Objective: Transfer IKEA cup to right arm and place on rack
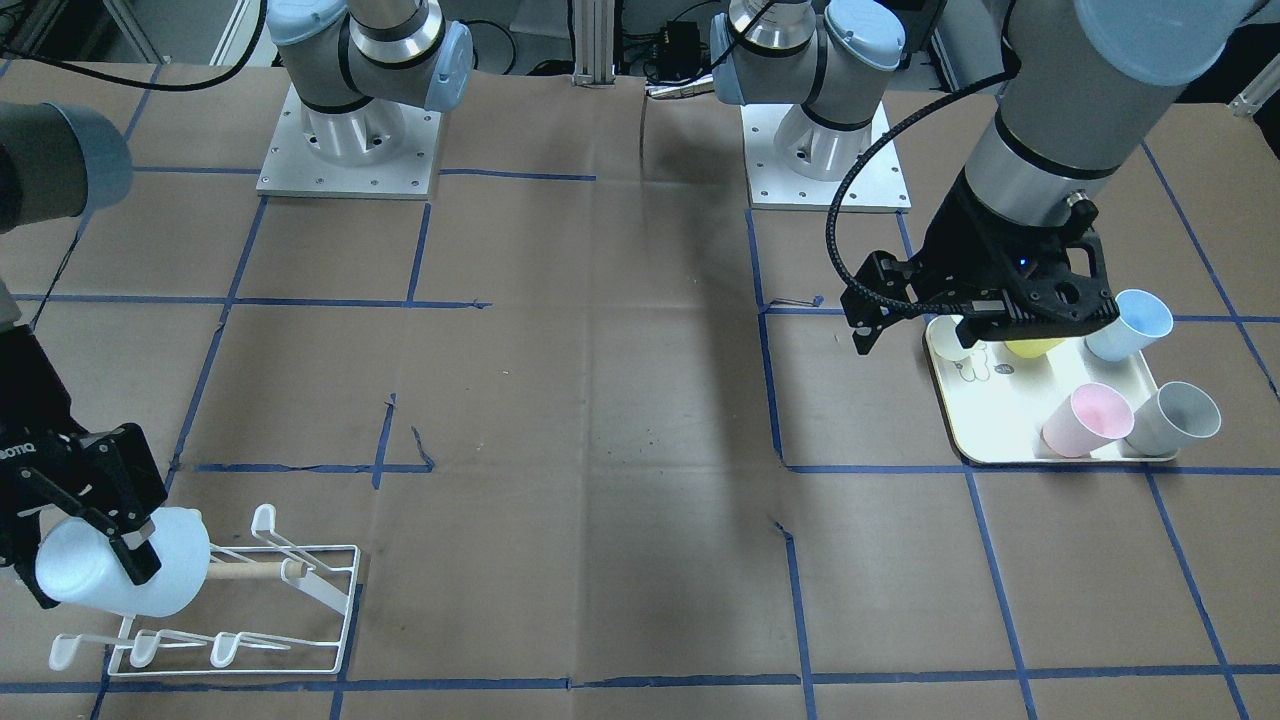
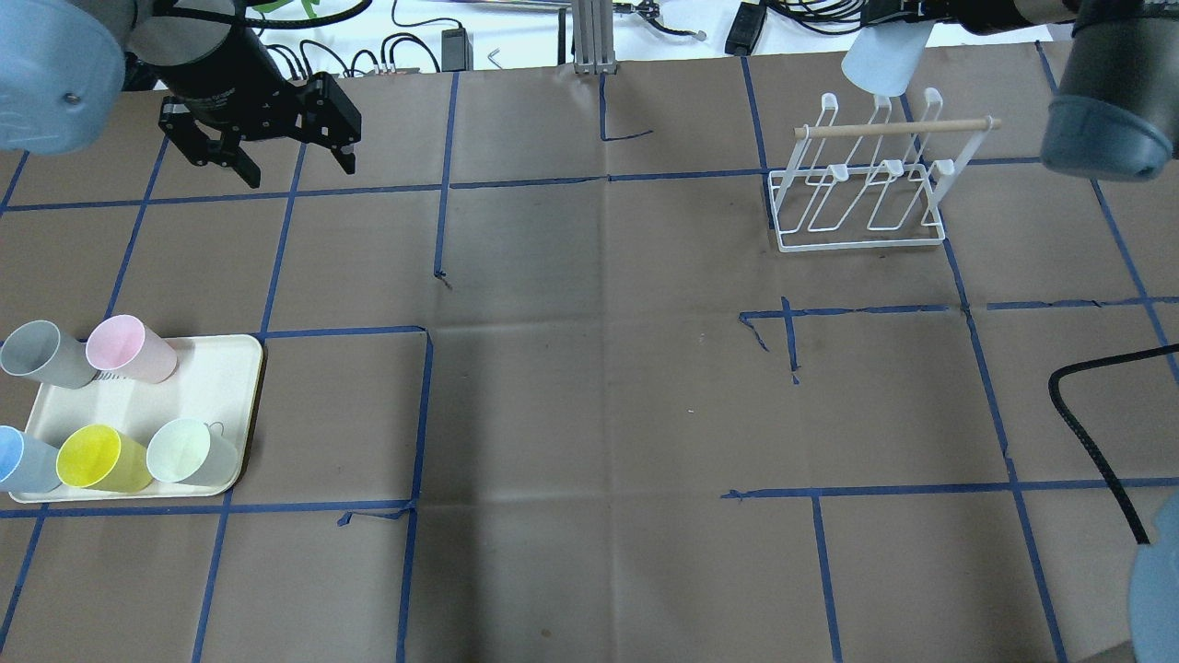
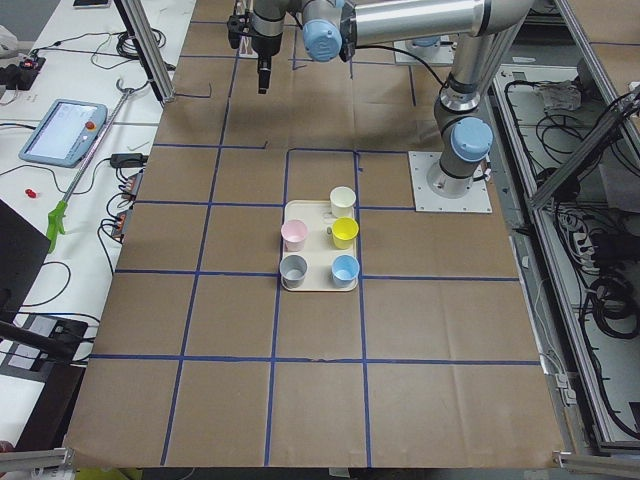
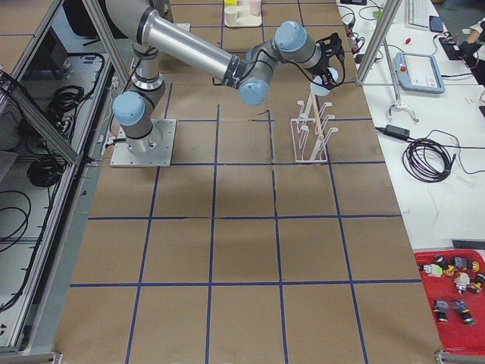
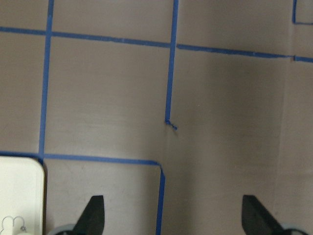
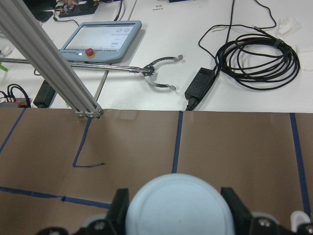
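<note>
Gripping 1 cup (image 1: 75, 572) nr rack (image 2: 898, 129), 5 cups (image 1: 1085, 420) on tray (image 1: 985, 425)

Left arm (image 1: 1060, 110), right arm (image 4: 189, 45): silver-grey tubes, pale blue joint caps (image 1: 450, 65), screwed square base plates (image 1: 400, 175), ribbed black cable (image 1: 831, 230); black left tool (image 2: 299, 168), right tool (image 1: 95, 575) (lettered "BOTIQ").

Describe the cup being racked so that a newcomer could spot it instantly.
Find the white wire rack at the end of the table away from the cream tray. Just above it, the right claw grips a tilted pale blue-white cup. It is the only cup off the tray and the only one in a claw.
</note>
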`<state>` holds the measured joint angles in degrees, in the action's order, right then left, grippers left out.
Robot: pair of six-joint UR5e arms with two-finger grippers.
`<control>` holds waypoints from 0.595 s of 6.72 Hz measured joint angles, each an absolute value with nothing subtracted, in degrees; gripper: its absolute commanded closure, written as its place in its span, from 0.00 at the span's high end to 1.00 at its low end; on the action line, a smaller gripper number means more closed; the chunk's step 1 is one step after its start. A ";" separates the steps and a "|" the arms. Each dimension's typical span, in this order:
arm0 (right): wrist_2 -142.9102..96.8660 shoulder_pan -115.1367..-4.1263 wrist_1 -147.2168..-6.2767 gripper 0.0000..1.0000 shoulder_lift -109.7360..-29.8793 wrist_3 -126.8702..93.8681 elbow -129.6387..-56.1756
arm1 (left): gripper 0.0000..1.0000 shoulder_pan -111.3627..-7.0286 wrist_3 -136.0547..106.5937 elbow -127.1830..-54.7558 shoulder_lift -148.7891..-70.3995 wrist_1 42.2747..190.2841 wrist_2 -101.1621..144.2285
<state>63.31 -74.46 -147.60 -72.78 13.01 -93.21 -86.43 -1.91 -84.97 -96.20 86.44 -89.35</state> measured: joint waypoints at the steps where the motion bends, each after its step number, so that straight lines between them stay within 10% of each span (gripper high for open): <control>1: 64.06 -74.96 -147.75 0.11 -70.60 13.43 -91.67 | 1.00 -86.89 -2.33 -85.81 -93.99 88.15 -89.95; 4: 66.22 -77.81 -149.88 0.11 -65.05 13.50 -88.96 | 1.00 -86.73 -1.26 -93.16 -87.04 88.56 -90.26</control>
